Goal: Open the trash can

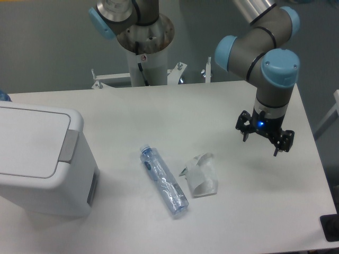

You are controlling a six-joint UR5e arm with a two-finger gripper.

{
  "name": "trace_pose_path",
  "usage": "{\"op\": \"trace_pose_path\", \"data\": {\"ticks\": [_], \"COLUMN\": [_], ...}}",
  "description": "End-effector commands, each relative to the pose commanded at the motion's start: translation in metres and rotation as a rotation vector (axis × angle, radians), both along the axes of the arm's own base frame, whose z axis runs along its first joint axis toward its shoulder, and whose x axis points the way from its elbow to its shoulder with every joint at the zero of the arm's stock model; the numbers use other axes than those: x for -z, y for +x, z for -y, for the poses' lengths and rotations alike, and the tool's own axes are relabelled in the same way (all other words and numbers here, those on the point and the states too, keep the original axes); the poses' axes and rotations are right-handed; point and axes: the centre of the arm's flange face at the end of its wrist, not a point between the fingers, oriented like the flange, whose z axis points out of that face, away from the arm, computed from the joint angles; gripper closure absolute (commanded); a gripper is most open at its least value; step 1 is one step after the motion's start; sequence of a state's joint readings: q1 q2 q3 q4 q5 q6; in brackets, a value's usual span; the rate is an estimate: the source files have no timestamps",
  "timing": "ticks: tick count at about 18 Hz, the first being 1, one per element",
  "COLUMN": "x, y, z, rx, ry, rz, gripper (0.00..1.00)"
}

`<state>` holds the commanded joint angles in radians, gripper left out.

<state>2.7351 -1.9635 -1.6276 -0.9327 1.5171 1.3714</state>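
The trash can [42, 159] is a large white boxy bin at the left edge of the table, with its flat lid panel down and a grey tab [68, 145] on its right rim. My gripper [261, 146] hangs above the right part of the table, far to the right of the bin. Its fingers point down with a wide gap between them, and it holds nothing.
A clear plastic bottle [163, 181] lies on the table between the bin and the gripper. A crumpled white wrapper [201, 174] lies just right of it. The arm's base column [145, 53] stands at the table's far edge. The table's right edge runs close to the gripper.
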Motion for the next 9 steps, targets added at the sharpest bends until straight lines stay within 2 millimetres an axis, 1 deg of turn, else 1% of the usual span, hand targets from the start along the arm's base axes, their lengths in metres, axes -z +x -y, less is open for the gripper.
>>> {"op": "trace_pose_path", "data": {"ticks": [9], "x": [0.0004], "y": [0.0029], "z": [0.0013], "rx": [0.000], "ry": [-0.001], "rz": [0.003], "gripper": [0.00]}}
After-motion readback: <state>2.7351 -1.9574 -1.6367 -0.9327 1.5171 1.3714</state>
